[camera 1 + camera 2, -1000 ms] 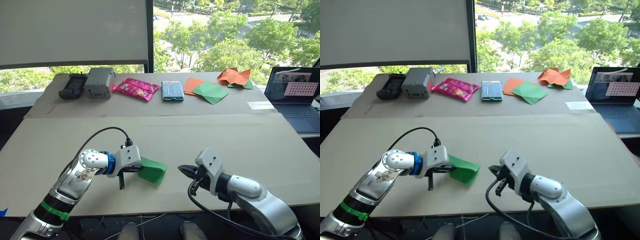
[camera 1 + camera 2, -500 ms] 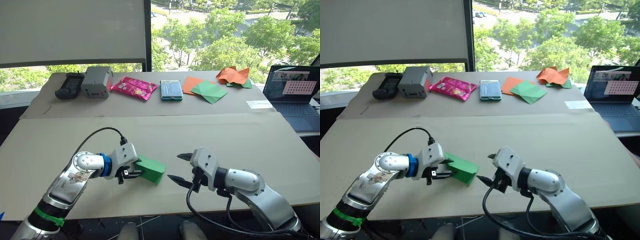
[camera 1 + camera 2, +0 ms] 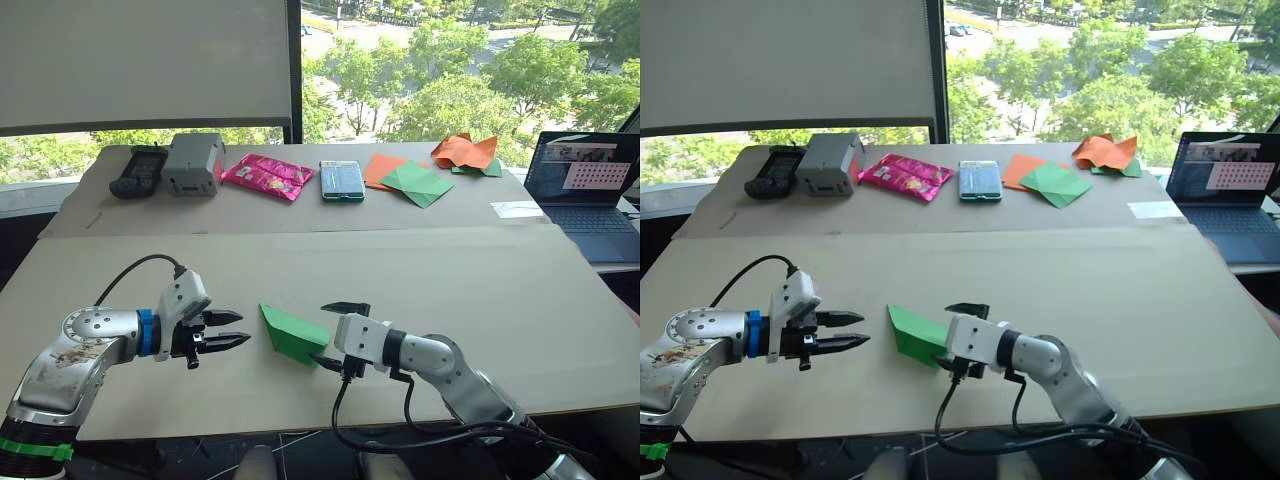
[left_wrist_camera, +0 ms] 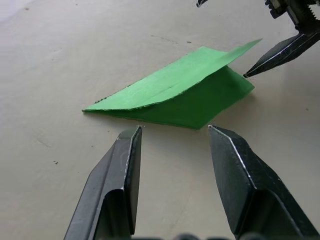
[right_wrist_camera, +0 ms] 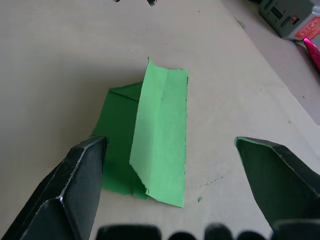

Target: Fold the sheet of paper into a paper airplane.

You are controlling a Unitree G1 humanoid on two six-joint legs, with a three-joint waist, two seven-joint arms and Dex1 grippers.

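On the table [image 3: 520, 290], left claw [image 3: 240, 331] has released the sheet of paper [image 3: 292, 334].

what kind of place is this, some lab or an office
Probably an office or lab room on an upper floor. A wide window looks down on treetops, an open laptop sits at the table's edge, and spare origami sheets lie at the back.

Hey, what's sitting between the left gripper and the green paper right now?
Nothing. Bare tabletop separates the open left gripper from the sheet of paper; the left wrist view shows the gap plainly, the fingers stopping short of the paper.
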